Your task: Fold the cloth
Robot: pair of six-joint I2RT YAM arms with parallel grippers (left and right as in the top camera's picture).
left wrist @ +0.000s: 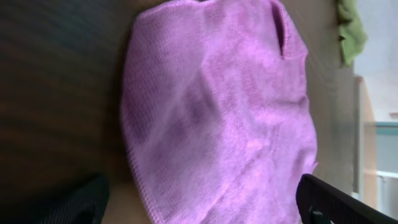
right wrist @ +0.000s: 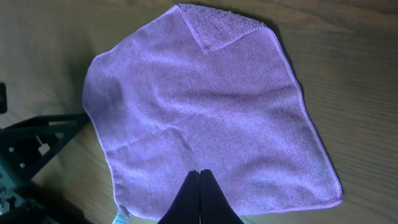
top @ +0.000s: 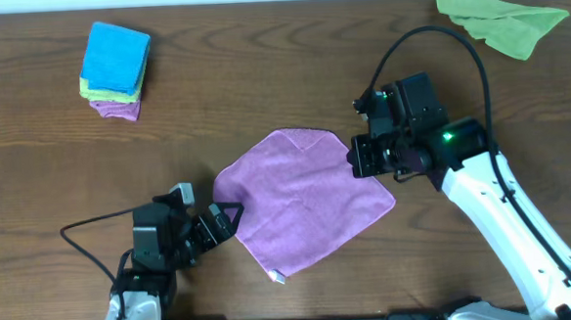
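Dark wooden surface (top: 261, 73) fills the view, and the cloth (top: 302, 198) is spread almost flat at the middle of the frame. Its white tag (top: 279, 275) is at the lower edge, and one upper corner (right wrist: 211, 28) is turned over. The left tool (top: 228, 220) is held apart at the cloth's left corner with nothing gripped. The right tool (top: 364, 158) is pressed together over the right edge; whether fabric is pinched cannot be told. A lopsided fold could result if the turned corner is dragged along, and fabric could slip on lifting. A folded stack (top: 114, 71) at upper left and a lime-green cloth (top: 498, 14) at upper right lie well apart, so no obstruction is judged likely.
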